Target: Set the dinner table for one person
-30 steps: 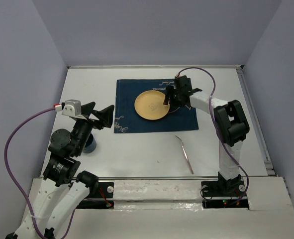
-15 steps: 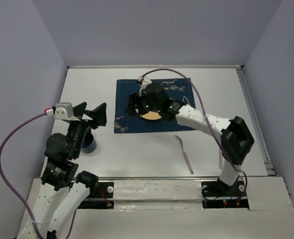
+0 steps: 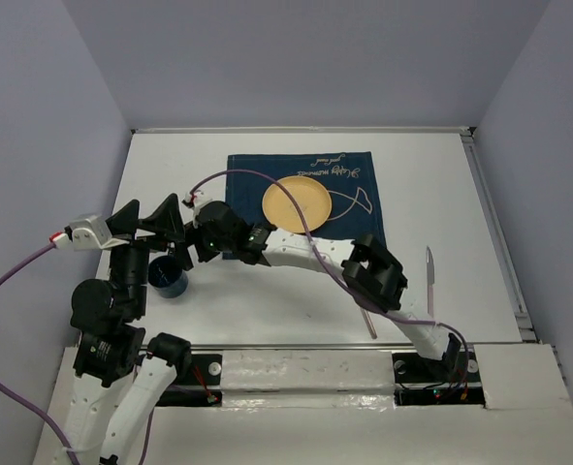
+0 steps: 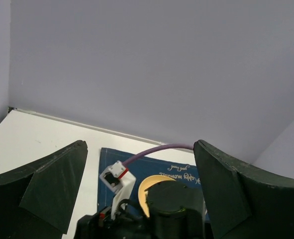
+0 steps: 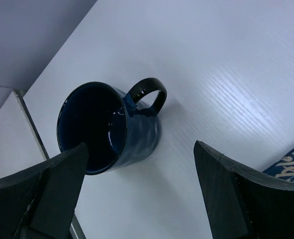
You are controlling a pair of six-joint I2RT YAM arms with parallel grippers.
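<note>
The white dinner table (image 3: 267, 300) carries a navy placemat (image 3: 359, 208) with a yellow plate (image 3: 299, 203) on it. A dark blue mug (image 3: 170, 279) stands upright at the near left. It sits left of centre in the right wrist view (image 5: 112, 127), its handle pointing away. My right arm reaches across to the left, and its gripper (image 3: 182, 254) (image 5: 142, 199) is open just beside and above the mug, holding nothing. My left gripper (image 3: 148, 215) (image 4: 137, 194) is open and empty, raised above the mug. Its view shows the right wrist, the plate (image 4: 147, 191) and the placemat (image 4: 137, 162).
A silver utensil (image 3: 429, 276) lies on the table right of the placemat. Another silver utensil (image 3: 369, 325) lies near the front edge, mostly hidden under my right arm's elbow. The purple cable (image 3: 267, 184) arcs over the placemat. Grey walls enclose the table.
My right arm has swung from over the plate leftward to the mug, uncovering the plate. My left gripper has drifted left.
</note>
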